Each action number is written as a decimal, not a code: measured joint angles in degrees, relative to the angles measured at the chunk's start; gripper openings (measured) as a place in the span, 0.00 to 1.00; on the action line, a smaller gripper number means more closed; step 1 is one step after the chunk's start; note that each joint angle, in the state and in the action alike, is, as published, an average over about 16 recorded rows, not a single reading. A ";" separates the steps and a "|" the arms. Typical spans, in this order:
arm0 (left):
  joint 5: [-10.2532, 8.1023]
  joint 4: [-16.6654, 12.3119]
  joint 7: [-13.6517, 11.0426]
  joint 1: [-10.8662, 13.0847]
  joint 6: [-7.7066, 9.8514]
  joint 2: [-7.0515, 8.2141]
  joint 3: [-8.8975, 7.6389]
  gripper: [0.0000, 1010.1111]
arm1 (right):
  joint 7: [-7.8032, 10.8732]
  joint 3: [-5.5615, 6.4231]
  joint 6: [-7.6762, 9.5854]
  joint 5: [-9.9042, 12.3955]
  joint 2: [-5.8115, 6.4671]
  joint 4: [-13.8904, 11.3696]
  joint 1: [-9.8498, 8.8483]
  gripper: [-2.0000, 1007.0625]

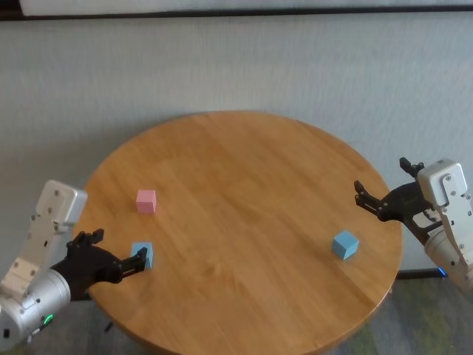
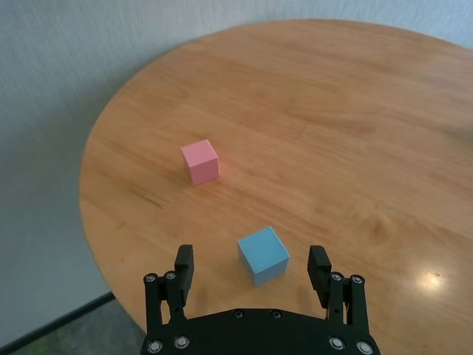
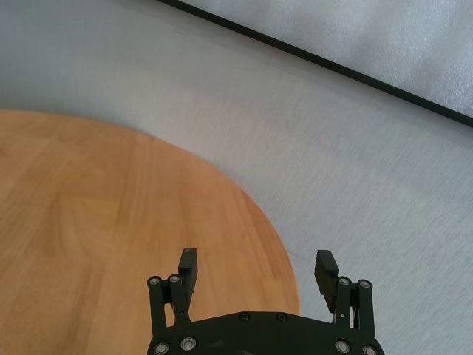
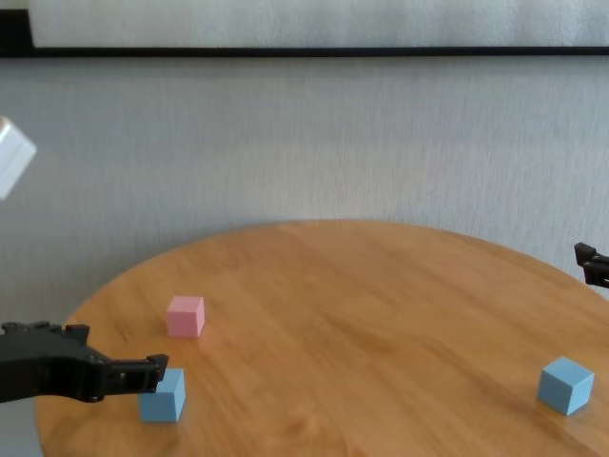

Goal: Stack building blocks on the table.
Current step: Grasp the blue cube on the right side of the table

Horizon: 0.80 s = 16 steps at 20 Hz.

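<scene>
three cubes are seen on the table (image 1: 244, 222), all apart. the left gripper (image 2: 251, 270) is held with released jaws above and short of the near-left light blue cube (image 2: 263, 254), not clenched on it. the pink cube (image 1: 145, 200) lies just behind. the right gripper (image 3: 255, 268) is spread wide over the right edge, near the other light blue cube (image 1: 345, 245).

Soft, even daylight fills every view, bright but not harsh. The table (image 1: 244, 222) carries a broad pale sheen, strongest toward 11 o'clock in the head view, and the left wrist view shows one small glare spot (image 2: 431, 279) at about 4 o'clock. Shadows are faint and short, hugging the blocks' bases. The head and chest views are slightly soft overall, and a pale blurred shape (image 4: 11, 157) sits at 9 o'clock in the chest view.
</scene>
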 joint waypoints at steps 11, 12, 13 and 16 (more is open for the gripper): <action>0.57 1.27 3.91 -2.26 7.37 -5.36 -0.74 0.99 | 0.00 0.00 0.00 0.00 0.00 0.00 0.00 1.00; 0.62 1.37 4.04 -2.43 7.78 -5.71 -0.81 0.99 | 0.00 0.00 0.00 0.00 0.00 0.00 0.00 1.00; 0.69 1.48 4.14 -2.60 8.14 -6.05 -0.86 0.99 | 0.00 0.00 0.00 0.00 0.00 0.00 0.00 1.00; 1.03 1.78 4.24 -3.10 8.97 -6.84 -0.86 0.99 | 0.00 0.00 0.00 0.00 0.00 0.00 0.00 1.00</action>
